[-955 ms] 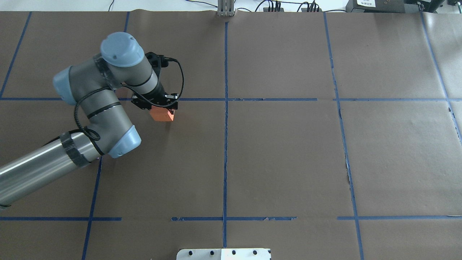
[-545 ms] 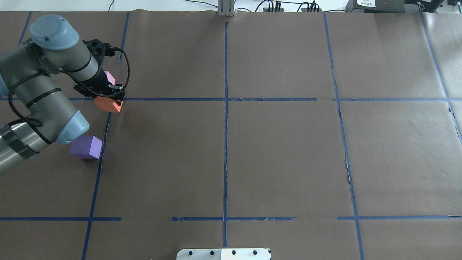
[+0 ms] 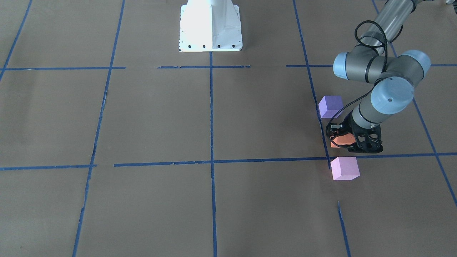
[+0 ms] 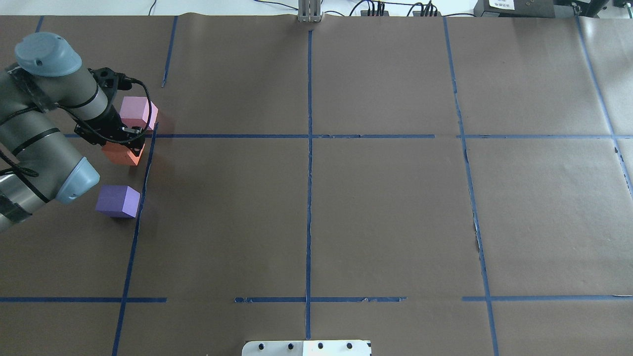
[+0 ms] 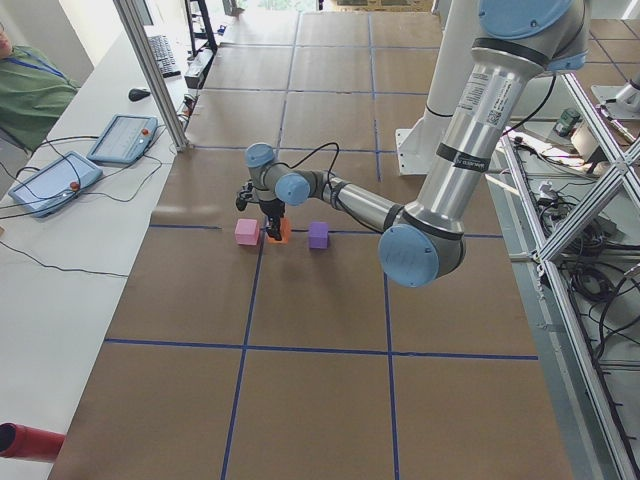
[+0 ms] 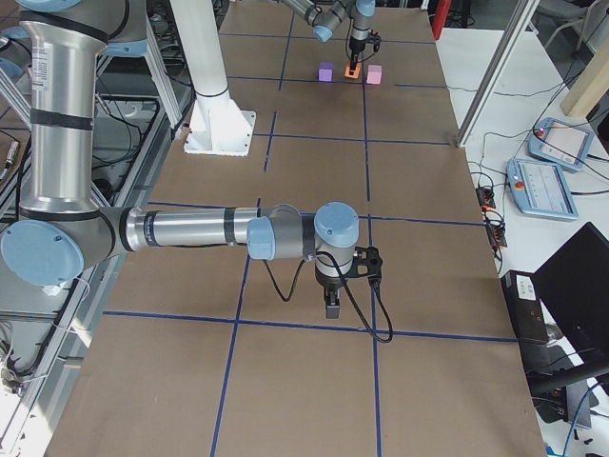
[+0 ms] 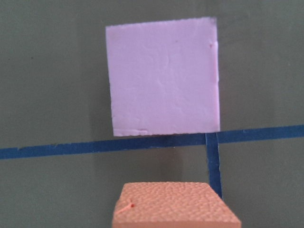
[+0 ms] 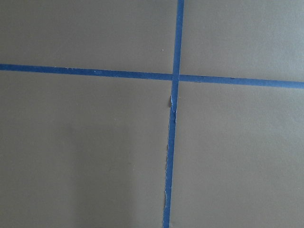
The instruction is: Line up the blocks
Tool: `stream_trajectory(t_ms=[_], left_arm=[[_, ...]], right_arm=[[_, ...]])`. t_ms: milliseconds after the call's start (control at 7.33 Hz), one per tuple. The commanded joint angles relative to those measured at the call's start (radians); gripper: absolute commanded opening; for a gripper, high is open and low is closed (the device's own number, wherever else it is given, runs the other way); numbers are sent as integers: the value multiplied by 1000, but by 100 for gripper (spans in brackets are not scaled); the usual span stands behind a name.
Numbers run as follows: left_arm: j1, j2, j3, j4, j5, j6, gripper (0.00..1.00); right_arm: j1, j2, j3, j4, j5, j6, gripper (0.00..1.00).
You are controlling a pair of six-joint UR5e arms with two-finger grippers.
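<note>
The left claw [image 4: 124, 143] is closed on the orange block [image 4: 120, 155], gripping its sides. It holds the block low in the gap between the pink block [image 4: 137, 112] and the purple block [image 4: 117, 201]. All three blocks lie close beside one blue tape line [image 4: 136, 232] and form a fairly straight row with roughly even spacing. The arranging looks nearly done. The arm hides the orange block's underside, so it may be resting on the paper or hanging just above it. What seems left is to let go and lift clear without nudging the neighbouring blocks. The right claw [image 6: 330, 307] hangs well apart from the blocks. It shows only in a side view, so whether it is open cannot be told.
</note>
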Motion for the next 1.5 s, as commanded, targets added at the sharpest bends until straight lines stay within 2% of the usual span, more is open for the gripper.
stream_trajectory(t_ms=[0,136,273,409,682,955,1091,1227,1364], left_arm=[[2,-5,10,-1,-27,0,38],[3,-6,10,-1,-27,1,56],[2,-5,10,-2,-27,1,89],[2,1,9,-2,-27,-2,100],[-10,2,-7,2,-36,0,100],[-131,8,-92,54,-68,65,100],[-197,8,-134,161,-66,202,100],[-292,9,-148,270,-66,451,100],[-378,35,-137,313,-65,644,100]], right_arm=[[0,0,0,0,0,0,100],[0,0,0,0,0,0,100],[0,0,0,0,0,0,100],[0,0,0,0,0,0,100],[0,0,0,0,0,0,100],[0,0,0,0,0,0,100],[0,0,0,0,0,0,100],[0,0,0,0,0,0,100],[0,0,1,0,0,0,100]])
